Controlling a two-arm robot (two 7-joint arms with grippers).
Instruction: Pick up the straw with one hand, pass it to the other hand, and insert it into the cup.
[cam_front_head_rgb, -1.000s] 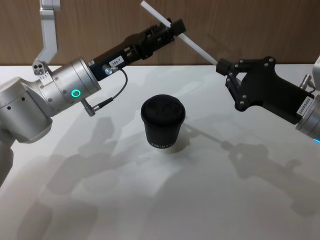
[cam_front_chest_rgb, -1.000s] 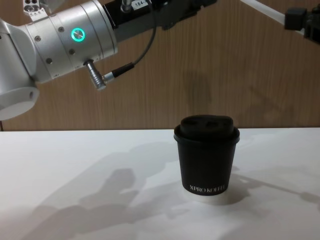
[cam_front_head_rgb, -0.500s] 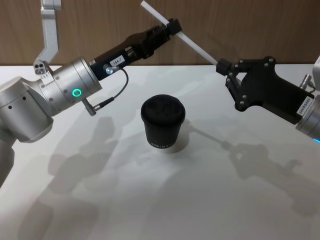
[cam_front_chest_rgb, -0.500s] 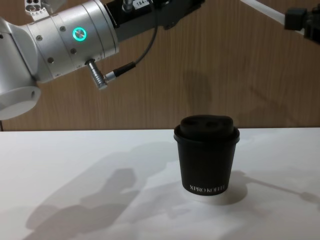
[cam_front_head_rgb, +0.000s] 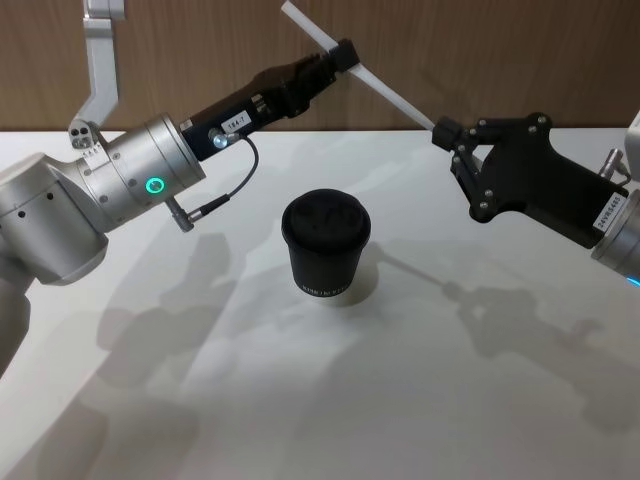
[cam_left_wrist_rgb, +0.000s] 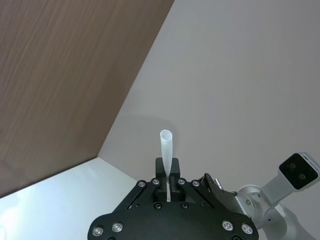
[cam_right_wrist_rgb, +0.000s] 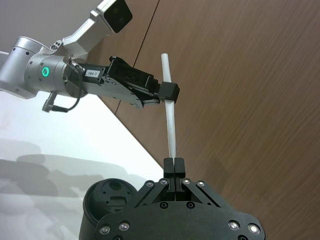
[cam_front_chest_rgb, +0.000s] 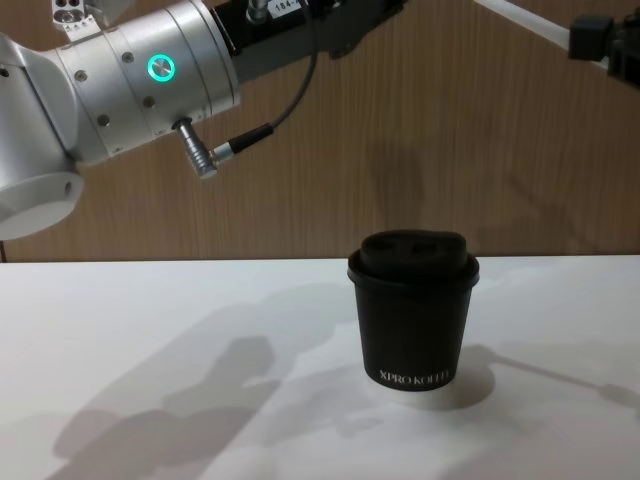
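The white straw (cam_front_head_rgb: 395, 97) hangs slanted in the air above and behind the cup, and both grippers hold it. My left gripper (cam_front_head_rgb: 345, 55), on the silver wrist with the green ring light, is shut on the straw's upper part. In the left wrist view the straw (cam_left_wrist_rgb: 165, 145) rises from between the fingers of the left gripper (cam_left_wrist_rgb: 168, 166). My right gripper (cam_front_head_rgb: 443, 130) is shut on the straw's lower end; the right wrist view shows the right gripper (cam_right_wrist_rgb: 174, 167) pinching the straw (cam_right_wrist_rgb: 170, 120). The black lidded cup (cam_front_head_rgb: 325, 245) stands upright on the table below, also in the chest view (cam_front_chest_rgb: 414, 315).
The white table (cam_front_head_rgb: 300, 400) stretches around the cup, with a wooden wall behind it. A dark cable with a metal plug (cam_front_head_rgb: 205, 205) loops off the left wrist, well above the table and to the left of the cup.
The left gripper's fingers have closed onto the straw's upper part and the arm has shifted slightly. The right gripper and the cup have not moved.
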